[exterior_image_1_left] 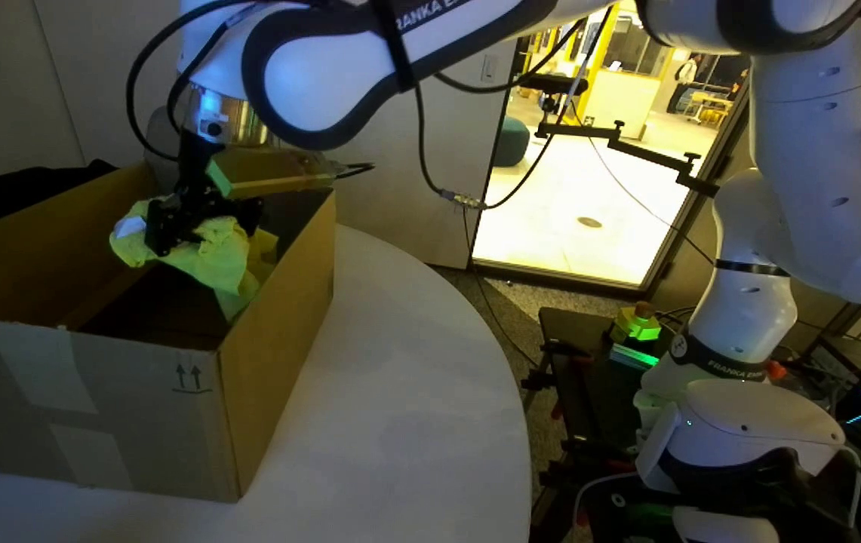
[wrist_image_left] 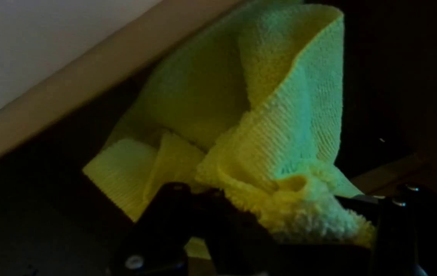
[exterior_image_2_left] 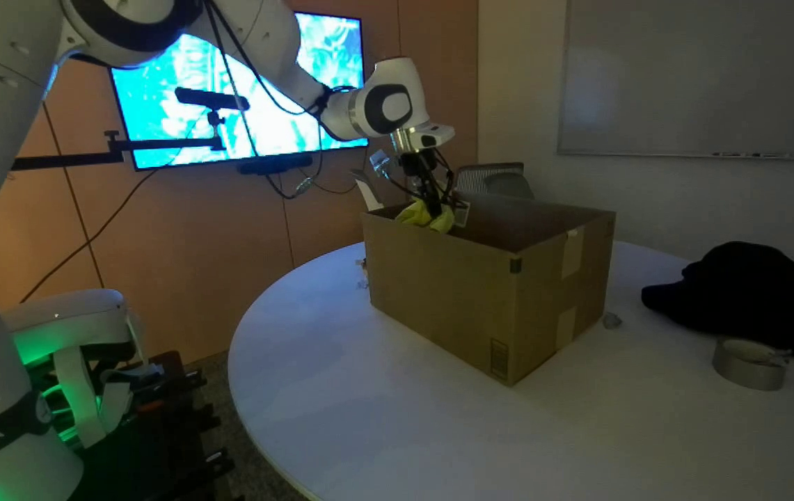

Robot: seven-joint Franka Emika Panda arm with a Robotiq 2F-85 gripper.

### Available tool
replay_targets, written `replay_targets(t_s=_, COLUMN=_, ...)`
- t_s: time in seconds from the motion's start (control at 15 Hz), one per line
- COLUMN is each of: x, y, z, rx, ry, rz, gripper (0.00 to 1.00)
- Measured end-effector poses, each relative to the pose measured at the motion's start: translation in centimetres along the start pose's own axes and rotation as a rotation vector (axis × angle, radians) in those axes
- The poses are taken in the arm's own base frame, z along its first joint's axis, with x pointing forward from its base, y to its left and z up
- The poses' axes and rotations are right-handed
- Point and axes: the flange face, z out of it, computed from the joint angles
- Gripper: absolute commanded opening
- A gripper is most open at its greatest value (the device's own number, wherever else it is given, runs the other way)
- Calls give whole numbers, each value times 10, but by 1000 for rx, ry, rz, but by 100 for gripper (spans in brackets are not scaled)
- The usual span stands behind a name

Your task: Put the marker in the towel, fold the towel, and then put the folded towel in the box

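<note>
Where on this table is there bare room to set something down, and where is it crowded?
Bare: in both exterior views, the table between its rounded edge and the box; in an exterior view, from the box's near corner across to the tape roll. Crowded: around the tape roll and black cloth, and the box's opening, where the gripper holds the towel.

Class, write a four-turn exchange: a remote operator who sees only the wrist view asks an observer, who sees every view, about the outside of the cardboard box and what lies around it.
Operator: My wrist view shows the yellow-green towel and one rim of the cardboard box. Is anything printed on the outside?
Observer: Yes, an exterior view shows two upward arrows near a corner.
Operator: What else lies around the box?
Observer: In an exterior view, a roll of grey tape lies on the white table.
</note>
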Motion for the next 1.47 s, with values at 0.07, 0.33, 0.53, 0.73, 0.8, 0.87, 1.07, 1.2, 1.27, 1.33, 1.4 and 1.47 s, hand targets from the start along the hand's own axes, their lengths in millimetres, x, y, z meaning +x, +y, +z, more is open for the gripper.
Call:
replay_targets(t_s=0.07, x=3, y=-2, z=16, rx=-22, ry=-20, rz=8, gripper=37)
replay_targets(t_s=0.33, x=10, y=-14, z=52, rx=-87, ry=-89, rz=7, gripper=67)
replay_targets(t_s=0.53, x=18, y=-22, z=46, rx=-103, ry=-104, rz=5, gripper=89)
replay_targets(t_s=0.73, x=25, y=-30, z=26, rx=-93, ry=-85, rz=1, gripper=100)
replay_targets(t_s=0.8, x=26, y=-32, z=17, rx=-88, ry=-74, rz=-1, gripper=100)
replay_targets(t_s=0.87, x=28, y=-33, z=7, rx=-83, ry=-62, rz=-2, gripper=100)
replay_targets(t_s=1.07, x=27, y=-28, z=-34, rx=-76, ry=-40, rz=-19, gripper=100)
replay_targets(t_s=1.2, x=18, y=-17, z=-61, rx=-84, ry=-53, rz=-42, gripper=100)
replay_targets(t_s=1.27, x=10, y=-10, z=-73, rx=-95, ry=-76, rz=-63, gripper=100)
replay_targets(t_s=1.33, x=2, y=-2, z=-83, rx=-106, ry=-101, rz=-86, gripper=100)
replay_targets(t_s=1.4, x=-8, y=6, z=-91, rx=-116, ry=-130, rz=-114, gripper=100)
replay_targets(t_s=1.47, x=-18, y=14, z=-99, rx=-123, ry=-163, rz=-151, gripper=100)
